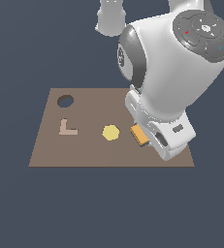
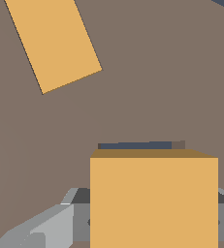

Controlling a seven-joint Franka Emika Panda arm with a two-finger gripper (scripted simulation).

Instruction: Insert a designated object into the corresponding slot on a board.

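Arm: you see 1 white Franka arm (image 1: 174, 72) bent low over the flat brown rectangular board (image 1: 84, 150), covering the board's end at the exterior view's right.
Gripper: your grey 2-finger gripper (image 2: 153, 220) has a finger (image 2: 55, 223) showing on each side of the orange square block (image 2: 153, 203); it is held wide apart by that block, which fills the gap between the fingers.
Block: in the exterior view you see only a sliver of the orange block (image 1: 140, 135), with a darker side edge, poking out from under the white hand just beside the yellow hexagon (image 1: 110, 132).
Slot: in the wrist view a thin dark navy strip (image 2: 135, 145) shows on the board right behind the block's far edge; you are seeing only that sliver of the cut-out, the rest being hidden by the block. Whether the block touches the board you cannot tell.
Flat orange oblong: 1 flatter orange oblong (image 2: 55, 41) lies tilted on the board, well apart from the held block.
Hexagon: the yellow hexagon sits near the board's middle.
L-piece: 1 pale pink L-shaped piece (image 1: 67, 127) lies on the board beyond the hexagon, toward the exterior view's left.
Round hole: 1 dark round hole (image 1: 65, 101) sits in the board's far corner at the exterior view's left, just above the L-piece.
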